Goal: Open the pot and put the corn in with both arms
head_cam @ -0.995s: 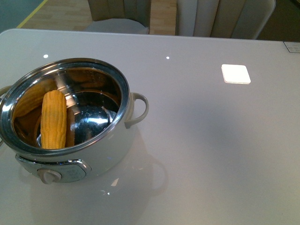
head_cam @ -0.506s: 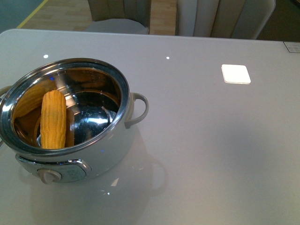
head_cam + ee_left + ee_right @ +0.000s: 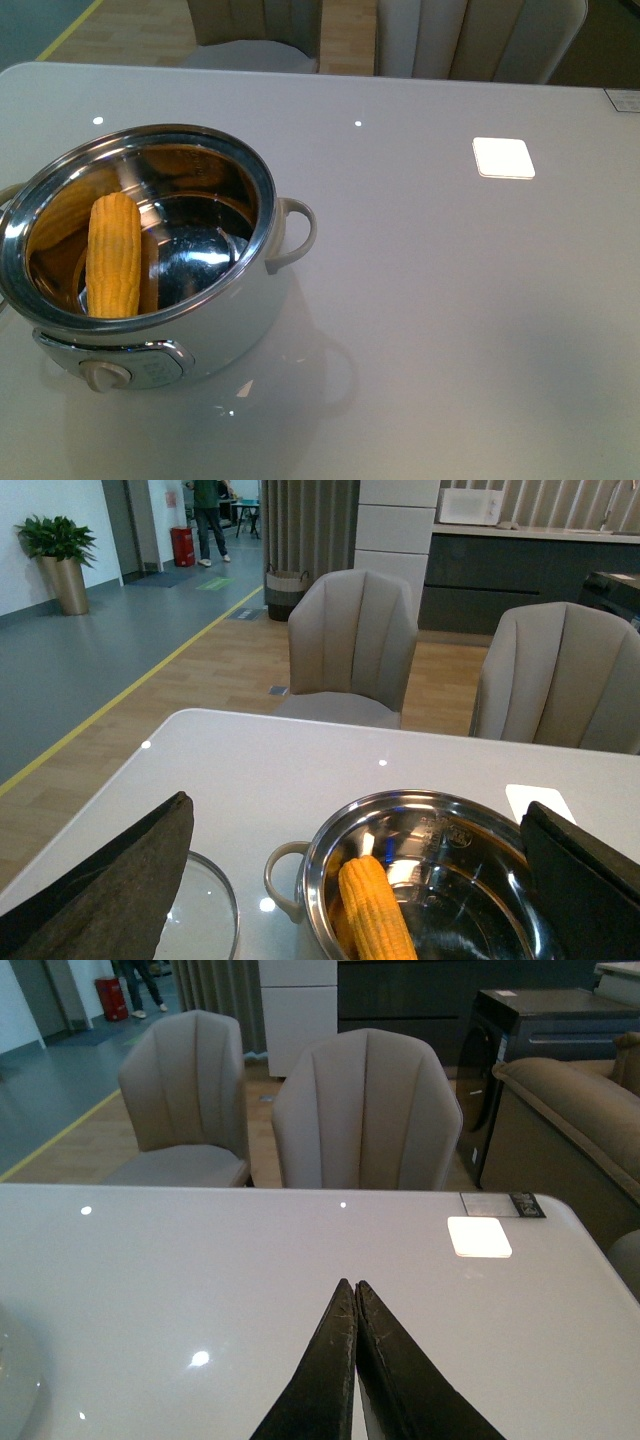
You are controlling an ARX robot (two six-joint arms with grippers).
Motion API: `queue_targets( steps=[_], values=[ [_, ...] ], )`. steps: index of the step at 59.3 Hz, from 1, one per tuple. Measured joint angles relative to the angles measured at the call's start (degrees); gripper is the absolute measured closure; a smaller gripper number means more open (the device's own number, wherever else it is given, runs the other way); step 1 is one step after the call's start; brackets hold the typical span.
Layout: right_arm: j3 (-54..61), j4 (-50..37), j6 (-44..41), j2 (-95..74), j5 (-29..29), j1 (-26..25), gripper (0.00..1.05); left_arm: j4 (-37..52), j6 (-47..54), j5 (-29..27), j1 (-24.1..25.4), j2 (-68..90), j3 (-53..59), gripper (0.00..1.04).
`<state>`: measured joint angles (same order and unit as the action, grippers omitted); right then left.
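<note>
White table (image 3: pixel 450 300) looks the same as before in the front view, corn (image 3: pixel 113 255) lying inside the open pot (image 3: pixel 215 330); the left gripper (image 3: pixel 360 880) is spread wide above it, maybe a glass lid (image 3: pixel 205 915) beside, and the right gripper (image 3: pixel 355 1305) is pinched closed on nothing.

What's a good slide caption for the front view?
Lidless white electric pot with shiny steel interior holds one yellow corn cob on a grey table.
</note>
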<state>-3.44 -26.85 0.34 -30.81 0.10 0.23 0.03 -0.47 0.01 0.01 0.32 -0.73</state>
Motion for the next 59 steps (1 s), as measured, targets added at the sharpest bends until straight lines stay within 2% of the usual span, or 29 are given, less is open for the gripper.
queue_targets(
  steps=[10,18,33,56,59],
  values=[
    [1.3,3.5,0.0,4.8,0.0,0.0,1.03,0.0,0.0,0.0,0.0,0.0,0.0,0.07],
    [2.4,2.8,0.0,6.6,0.0,0.0,1.03,0.0,0.0,0.0,0.0,0.0,0.0,0.07],
    [2.4,10.0,0.0,14.0,0.0,0.0,1.03,0.0,0.0,0.0,0.0,0.0,0.0,0.07],
    [2.4,16.6,0.0,20.6,0.0,0.0,1.03,0.0,0.0,0.0,0.0,0.0,0.0,0.07],
    [2.4,19.9,0.0,23.5,0.1,0.0,1.03,0.0,0.0,0.0,0.0,0.0,0.0,0.07]
  ],
)
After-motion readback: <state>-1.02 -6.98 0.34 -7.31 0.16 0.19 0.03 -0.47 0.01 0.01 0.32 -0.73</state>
